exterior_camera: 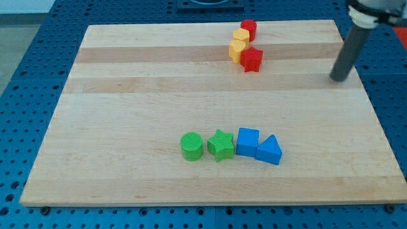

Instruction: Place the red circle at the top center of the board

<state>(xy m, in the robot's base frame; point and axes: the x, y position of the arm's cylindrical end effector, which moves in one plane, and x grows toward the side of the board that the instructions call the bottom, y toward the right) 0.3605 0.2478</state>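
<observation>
**Red circle at the board's top edge**

The red circle (248, 29) sits at the wooden board's (127, 95) top edge, right of centre, touching a yellow block (238, 46) beside a red star (252, 59). My tip (338, 79) rests near the right edge. Green circle (191, 146), green star (220, 145), blue cube (247, 141) and blue triangle (269, 151) line the bottom centre.

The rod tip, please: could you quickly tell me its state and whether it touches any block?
My tip: no gripper, holding nothing, touching no block; it sits near the board's right edge, right of and below the red circle.
</observation>
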